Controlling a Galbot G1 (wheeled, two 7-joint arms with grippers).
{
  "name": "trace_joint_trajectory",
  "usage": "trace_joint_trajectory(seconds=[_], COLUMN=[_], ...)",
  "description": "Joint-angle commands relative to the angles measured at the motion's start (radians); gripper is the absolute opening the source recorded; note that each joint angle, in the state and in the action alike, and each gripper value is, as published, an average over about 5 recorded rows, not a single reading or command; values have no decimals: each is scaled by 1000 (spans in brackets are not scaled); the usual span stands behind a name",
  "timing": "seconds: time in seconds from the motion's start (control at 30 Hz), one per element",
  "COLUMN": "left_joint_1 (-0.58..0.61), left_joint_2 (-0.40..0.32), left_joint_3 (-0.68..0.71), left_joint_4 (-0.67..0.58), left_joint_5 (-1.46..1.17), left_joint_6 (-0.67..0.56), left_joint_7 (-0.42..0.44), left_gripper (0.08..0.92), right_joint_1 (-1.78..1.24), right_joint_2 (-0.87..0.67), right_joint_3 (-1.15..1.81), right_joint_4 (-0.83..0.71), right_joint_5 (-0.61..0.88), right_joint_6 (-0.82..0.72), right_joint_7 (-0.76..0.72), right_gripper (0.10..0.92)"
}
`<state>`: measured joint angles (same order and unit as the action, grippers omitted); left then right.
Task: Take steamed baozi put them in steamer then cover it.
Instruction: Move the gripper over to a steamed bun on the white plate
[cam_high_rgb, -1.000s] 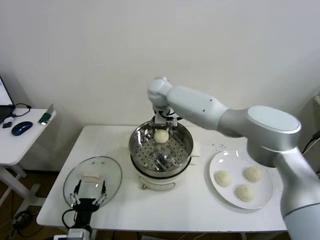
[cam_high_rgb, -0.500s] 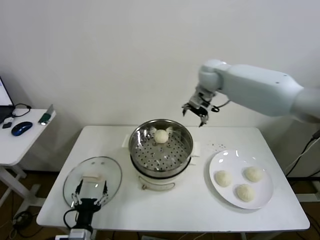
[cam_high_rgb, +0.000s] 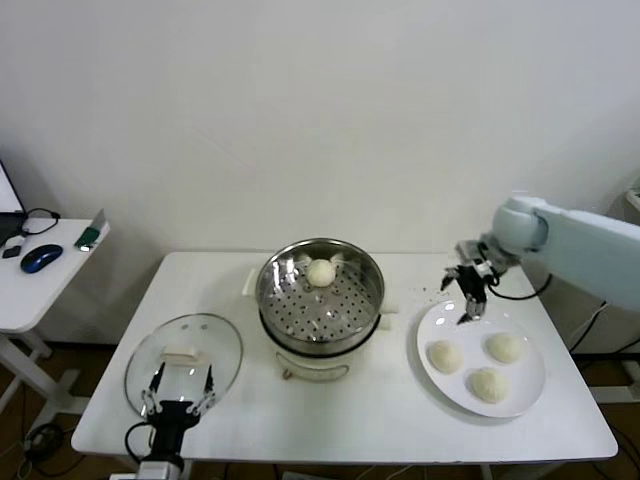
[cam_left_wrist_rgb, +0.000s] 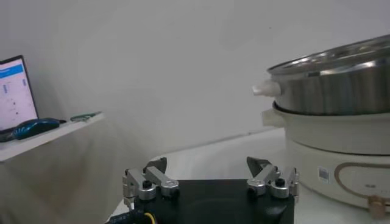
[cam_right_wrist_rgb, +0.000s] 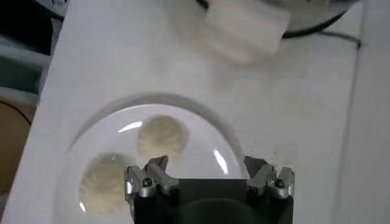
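Task about a quarter done, judging by the layout: one baozi in the steamer, three left on the plate, cover not yet on. Nearest, at the front-left corner of the worktop (cam_high_rgb: 330, 410), left tool (cam_high_rgb: 178, 392) parked low with fingers apart, empty, just in front of the cover (cam_high_rgb: 185, 352), which lies flat on the worktop with its white handle up. Front-right: white plate (cam_high_rgb: 525, 392) holding three baozi (cam_high_rgb: 446, 355), close together and none gripped. Right tool (cam_high_rgb: 470, 290) hangs over the plate's back edge, fingers spread, holding nothing; its wrist view looks down on the plate with two buns showing. Middle of the worktop, toward the back: steamer (cam_high_rgb: 322, 295), open, perforated tray visible, one bun (cam_high_rgb: 321, 271) sitting at the far side of the tray, rest of the tray bare. Left to do: move three buns across, then lift the cover onto the steamer. Side desk with a mouse (cam_high_rgb: 43, 257) off the left edge, not involved.
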<state>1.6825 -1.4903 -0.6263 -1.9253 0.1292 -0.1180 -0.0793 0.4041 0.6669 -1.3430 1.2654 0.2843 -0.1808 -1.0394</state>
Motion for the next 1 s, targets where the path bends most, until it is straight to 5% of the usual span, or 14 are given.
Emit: trace_joint_trajectory(seconds=[0.03, 0.77, 1.0], left_joint_1=[6, 9, 10], left_joint_2=[-6, -14, -15], left_joint_3=[-4, -8, -6], left_joint_4=[0, 16, 15], left_joint_5=[7, 21, 23], left_joint_6=[0, -4, -4], left_joint_7=[-2, -6, -6], left_gripper=[823, 823, 823], right_joint_1=[-273, -318, -310], right_joint_2=[-50, 58, 52], right_joint_3=[174, 212, 214], right_joint_4=[-45, -97, -96], right_joint_5=[-40, -41, -38], right_joint_6=[-73, -70, -64], right_joint_7=[20, 34, 32], right_gripper=[823, 819, 732])
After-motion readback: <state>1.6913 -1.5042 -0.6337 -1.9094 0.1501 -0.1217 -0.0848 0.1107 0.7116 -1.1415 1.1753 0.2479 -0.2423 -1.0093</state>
